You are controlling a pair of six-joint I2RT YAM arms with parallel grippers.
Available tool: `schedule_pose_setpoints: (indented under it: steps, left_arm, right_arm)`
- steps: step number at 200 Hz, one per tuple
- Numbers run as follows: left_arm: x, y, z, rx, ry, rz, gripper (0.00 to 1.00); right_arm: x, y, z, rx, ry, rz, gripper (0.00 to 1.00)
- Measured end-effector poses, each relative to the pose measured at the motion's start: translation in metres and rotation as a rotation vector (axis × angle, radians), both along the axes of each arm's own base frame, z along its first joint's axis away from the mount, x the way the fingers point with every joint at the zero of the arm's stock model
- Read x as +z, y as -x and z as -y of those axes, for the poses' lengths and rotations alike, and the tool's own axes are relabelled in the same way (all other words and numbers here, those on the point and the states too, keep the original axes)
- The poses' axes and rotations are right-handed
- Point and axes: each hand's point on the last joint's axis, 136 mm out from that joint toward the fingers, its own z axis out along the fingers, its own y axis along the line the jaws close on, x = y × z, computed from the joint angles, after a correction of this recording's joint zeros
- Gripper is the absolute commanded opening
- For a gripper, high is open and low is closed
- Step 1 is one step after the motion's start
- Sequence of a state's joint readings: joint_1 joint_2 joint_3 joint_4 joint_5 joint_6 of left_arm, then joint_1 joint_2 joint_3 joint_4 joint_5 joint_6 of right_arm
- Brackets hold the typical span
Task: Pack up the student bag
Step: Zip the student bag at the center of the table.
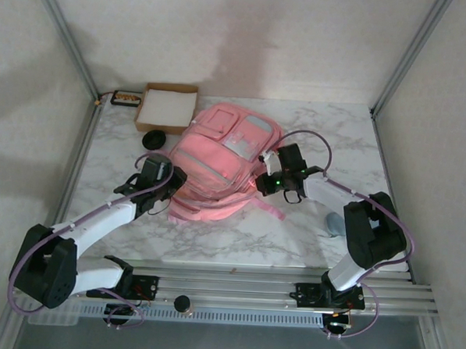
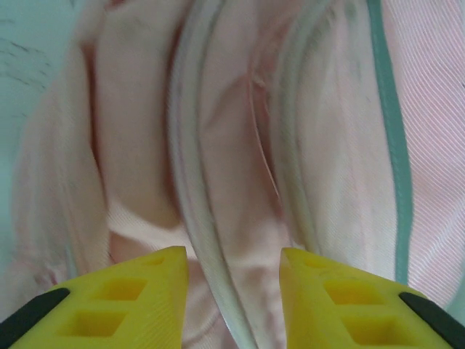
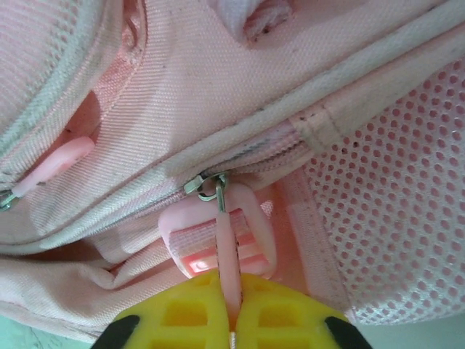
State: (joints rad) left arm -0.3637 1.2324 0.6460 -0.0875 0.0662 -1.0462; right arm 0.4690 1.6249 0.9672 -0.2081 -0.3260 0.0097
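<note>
The right claw point(image 3: 231, 320) is pinched tight on the thin pink pull point(image 3: 222, 240), which runs straight up from the fingertips to the slider point(image 3: 206, 185) just above. Behind the pull, touching it, lies a pink buckle point(image 3: 182, 234). The fingers seem to have the pull alone, not the buckle. Past the slider the zip line runs off to the claw's left and right across the bag point(image 1: 218, 162), with mesh point(image 3: 392, 189) to the claw's right.

The step in hand looks like drawing this zip open so the bag can be filled. To do it well, the pull should travel along the zip line, not away from the cloth. A tug straight back would likely only lift the soft bag. The pull is narrow and could slip out, so the pinch wants to be firm and the motion slow.

The left claw point(image 2: 232, 291) stands part-open, its fingers either side of a piped seam point(image 2: 196, 218), close against the cloth. Whether it pinches anything I cannot tell. It would serve best as an anchor, pressing the cloth down opposite the right claw. The bag lies flat on the surface point(image 1: 321, 132) between the two claws, one at each side.
</note>
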Motion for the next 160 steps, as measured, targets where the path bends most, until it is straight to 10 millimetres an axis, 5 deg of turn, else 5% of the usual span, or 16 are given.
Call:
schedule_pose_setpoints:
  steps: [33, 91, 130, 160]
  left_arm:
    - [-0.012, -0.003, -0.010, 0.040, -0.030, -0.020, 0.27]
    - [-0.046, -0.015, -0.017, 0.096, -0.047, -0.076, 0.00]
    - [-0.047, -0.025, -0.027, 0.130, -0.029, -0.059, 0.00]
    - [-0.046, -0.029, -0.026, 0.115, -0.016, -0.049, 0.01]
  right_arm:
    - [0.002, -0.004, 0.006, -0.017, 0.042, 0.011, 0.00]
    - [0.009, -0.013, 0.015, -0.050, 0.098, 0.040, 0.01]
    - [0.019, -0.021, 0.016, -0.062, 0.102, 0.059, 0.01]
    - [0.023, -0.027, 0.015, -0.064, 0.093, 0.066, 0.15]
